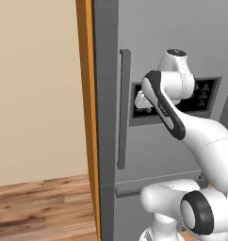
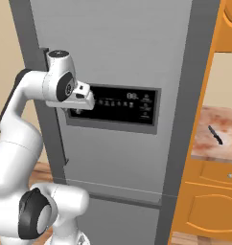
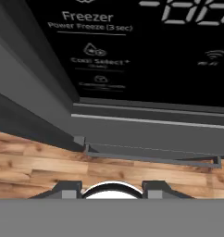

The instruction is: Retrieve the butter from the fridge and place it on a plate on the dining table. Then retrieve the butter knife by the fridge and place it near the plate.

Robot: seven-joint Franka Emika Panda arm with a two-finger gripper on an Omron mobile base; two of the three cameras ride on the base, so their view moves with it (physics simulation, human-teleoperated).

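Note:
The grey steel fridge (image 1: 106,70) stands shut, so the butter is hidden. My gripper (image 3: 112,189) hovers right in front of the black dispenser panel (image 3: 146,46), at its left part, to the right of the long vertical bar handle (image 1: 124,108). Its dark fingertips (image 3: 70,187) stand apart with nothing between them, so it is open. The same gripper (image 2: 90,101) sits at the panel's left edge in the right base view. The butter knife (image 2: 215,135), slim and dark, lies on a marbled counter (image 2: 223,122) to the right of the fridge. The plate and dining table are out of view.
An orange side panel (image 1: 86,94) and a beige wall flank the fridge on the left. Orange cabinets (image 2: 209,210) stand under the marbled counter. A horizontal drawer handle (image 3: 151,157) runs below the dispenser. Wooden floor (image 1: 40,207) lies to the left.

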